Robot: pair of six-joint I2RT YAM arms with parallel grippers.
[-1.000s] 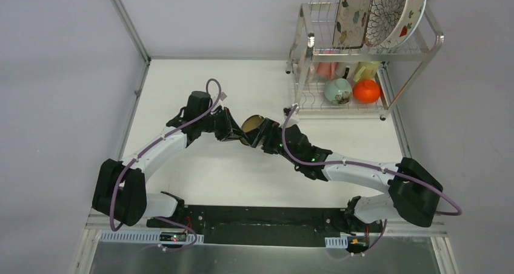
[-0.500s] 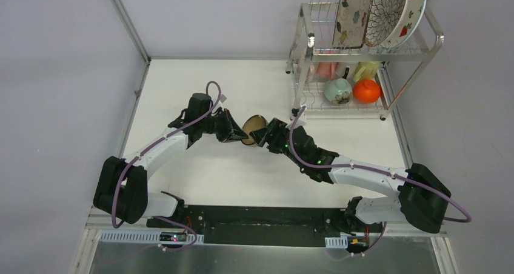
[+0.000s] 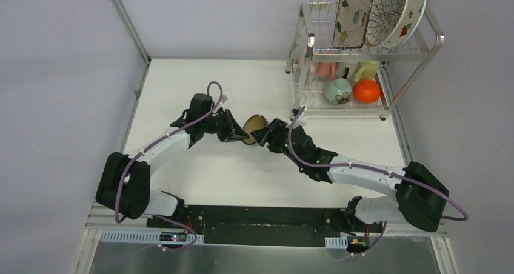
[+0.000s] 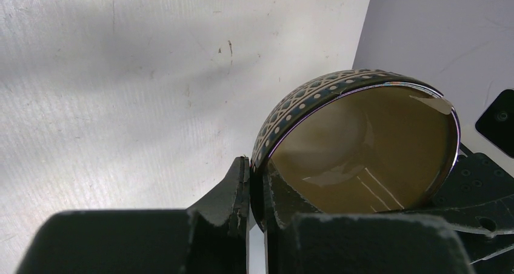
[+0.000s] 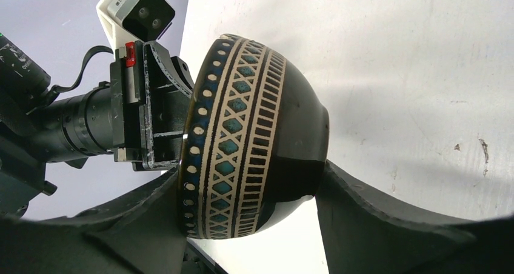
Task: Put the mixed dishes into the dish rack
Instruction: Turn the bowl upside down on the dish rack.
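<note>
Lab test cell, white table (image 3: 242, 80), aluminium frame (image 3: 126, 20), plain grey walls (image 3: 54, 74)

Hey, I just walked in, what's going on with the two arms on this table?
The two arms meet mid-table at a dark brown bowl tipped on its side. The left gripper pinches its rim, while the right gripper straddles its body; whether it presses yet is unclear. It looks like a handover. The dish rack at the far right holds plates on top, with cups and bowls below.
</note>
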